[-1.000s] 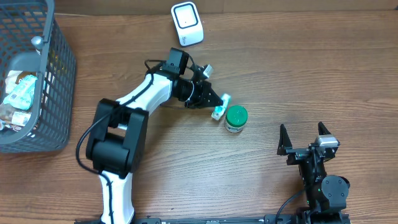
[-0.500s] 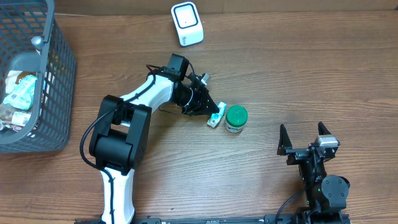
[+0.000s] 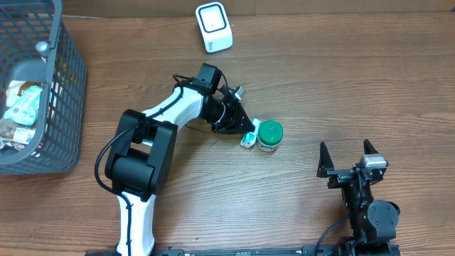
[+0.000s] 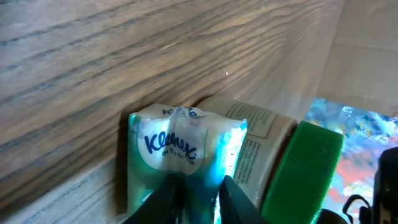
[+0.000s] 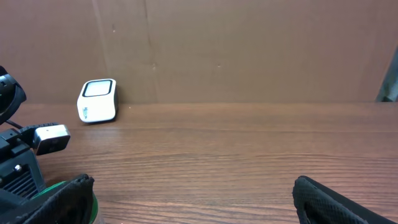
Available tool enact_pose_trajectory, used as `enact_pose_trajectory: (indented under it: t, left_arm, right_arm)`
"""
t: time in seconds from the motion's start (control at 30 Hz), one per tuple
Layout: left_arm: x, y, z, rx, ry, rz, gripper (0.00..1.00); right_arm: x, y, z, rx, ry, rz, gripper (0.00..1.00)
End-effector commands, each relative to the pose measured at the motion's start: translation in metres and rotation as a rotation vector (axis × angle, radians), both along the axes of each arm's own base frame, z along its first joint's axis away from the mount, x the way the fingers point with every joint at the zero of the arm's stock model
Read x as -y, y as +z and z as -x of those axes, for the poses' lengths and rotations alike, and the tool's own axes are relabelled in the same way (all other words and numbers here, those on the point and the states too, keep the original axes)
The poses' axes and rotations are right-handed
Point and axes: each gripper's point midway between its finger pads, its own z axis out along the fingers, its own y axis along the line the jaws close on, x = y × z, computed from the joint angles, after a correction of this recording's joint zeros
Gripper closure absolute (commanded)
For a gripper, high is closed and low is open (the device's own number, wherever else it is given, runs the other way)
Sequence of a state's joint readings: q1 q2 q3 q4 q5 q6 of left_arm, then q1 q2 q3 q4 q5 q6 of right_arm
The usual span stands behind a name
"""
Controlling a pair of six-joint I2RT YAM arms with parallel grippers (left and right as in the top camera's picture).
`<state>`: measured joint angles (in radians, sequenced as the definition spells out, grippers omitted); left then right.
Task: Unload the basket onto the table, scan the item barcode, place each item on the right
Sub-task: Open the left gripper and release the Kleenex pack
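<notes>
Object count
One white boxy scanner, one green-lidded jar, one teal-white Kleenex tissue pack, one grey wire basket.

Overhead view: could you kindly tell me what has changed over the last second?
The left tool carried the tissue pack toward the table's near edge, down beside the green-lidded jar. Its fingers straddle the pack, grip unclear. Jar, scanner, basket and right tool stayed put.

I'm working what looks like a mock shop checkout set up in a lab: a wood-grain table with a grey wire shopping basket of packaged goods at one end, a white barcode scanner at the far edge, and a plain cardboard wall behind
</notes>
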<state>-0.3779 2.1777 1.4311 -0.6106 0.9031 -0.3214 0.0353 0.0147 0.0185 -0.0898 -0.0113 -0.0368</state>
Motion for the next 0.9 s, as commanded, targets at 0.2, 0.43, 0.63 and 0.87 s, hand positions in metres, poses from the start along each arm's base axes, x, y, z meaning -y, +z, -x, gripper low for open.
enact_pose_trajectory:
  t: [0.2,0.43,0.63,0.87]
  left_arm:
    - [0.001,0.018,-0.003,0.013,-0.001,0.056,0.69]
    - [-0.007,0.046,-0.019,0.144,0.030,-0.013,0.58]
    - [-0.019,0.096,-0.033,0.319,0.076,-0.060,0.47]
    - [-0.056,0.182,-0.054,0.572,0.184,-0.203,0.20]
  right_arm:
    - [-0.002,-0.001,0.000,0.007,0.007,-0.003,0.00]
    - [-0.002,-0.001,0.000,0.006,0.007,-0.003,0.00]
    - [-0.002,-0.001,0.000,0.006,0.007,-0.003,0.00]
    - [-0.002,-0.001,0.000,0.007,0.007,-0.003,0.00]
